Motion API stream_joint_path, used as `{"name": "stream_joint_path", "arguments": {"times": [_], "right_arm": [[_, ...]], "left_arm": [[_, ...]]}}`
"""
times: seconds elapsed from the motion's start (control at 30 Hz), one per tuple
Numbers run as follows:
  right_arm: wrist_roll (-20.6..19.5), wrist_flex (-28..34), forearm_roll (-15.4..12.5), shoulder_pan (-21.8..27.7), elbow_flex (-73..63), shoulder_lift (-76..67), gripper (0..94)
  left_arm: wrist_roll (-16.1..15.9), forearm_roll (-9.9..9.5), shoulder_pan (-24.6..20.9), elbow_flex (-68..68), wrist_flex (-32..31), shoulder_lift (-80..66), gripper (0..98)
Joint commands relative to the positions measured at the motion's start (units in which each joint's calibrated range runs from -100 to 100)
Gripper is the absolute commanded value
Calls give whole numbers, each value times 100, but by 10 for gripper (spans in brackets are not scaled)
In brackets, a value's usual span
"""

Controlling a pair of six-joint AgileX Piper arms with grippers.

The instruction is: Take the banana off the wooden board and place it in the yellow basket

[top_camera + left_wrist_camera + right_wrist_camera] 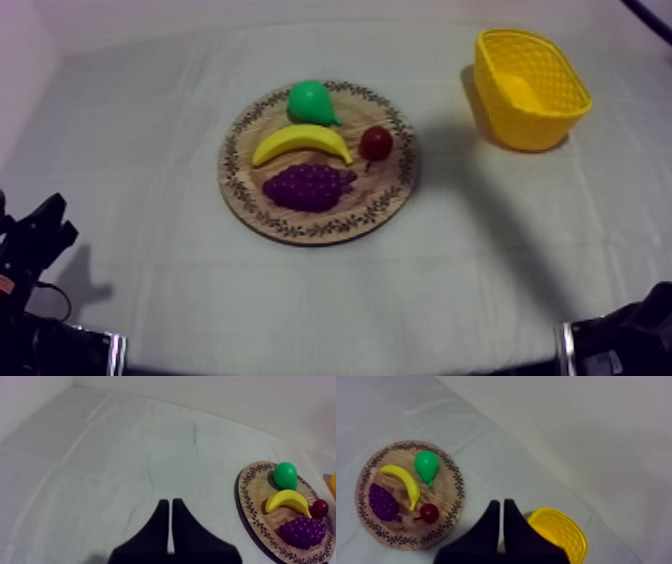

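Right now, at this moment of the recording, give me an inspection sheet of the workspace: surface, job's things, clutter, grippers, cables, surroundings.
Surface: grey-white cloth, creased with fold lines, no stains seen.
Job's things: banana lies across the middle of the wooden board; yellow basket stands apart from the board on the right arm's side, mouth up.
Clutter: pear, bunch of grapes and small red fruit share the board, all close around the banana.
Grippers: left gripper shut on nothing, over bare cloth beside the board; right gripper shut on nothing, high above the table.
Cables: a black one seen by the left arm.
Surroundings: pale wall behind the table.
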Motion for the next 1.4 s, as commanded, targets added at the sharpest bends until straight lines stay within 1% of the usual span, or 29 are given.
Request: {"name": "stream_joint_path", "arguments": {"times": [0.0,0.17,0.3,0.57,0.87,1.07,1.2,1.23,1.27,1.37], "right_arm": [[3,139,6,-168,-135,184,6],[52,540,-18,-437,-536,596,6],[68,747,-3,-662,-733,903,6],[35,1003,120,-1141,-980,1473,6],[-61,1609,270,-1483,-1659,1951,6],[-235,1938,417,-1649,-2236,2278,14],[-355,1987,509,-1710,-2377,2411,54],[-369,2001,518,-1714,-2388,2438,78],[-371,2013,520,-1713,-2393,2465,119],[-357,2034,538,-1698,-2410,2539,283]], "left_arm": [[0,0,-1,-4,6,0,0],[0,0,-1,-4,6,0,0],[1,0,-1,-4,6,0,0],[0,0,-1,-4,6,0,0],[0,0,-1,-4,6,0,0],[0,0,-1,-4,6,0,0],[0,0,-1,-4,6,0,0],[0,0,-1,-4,6,0,0],[0,0,-1,-4,6,0,0],[0,0,-1,-4,6,0,0]]}}
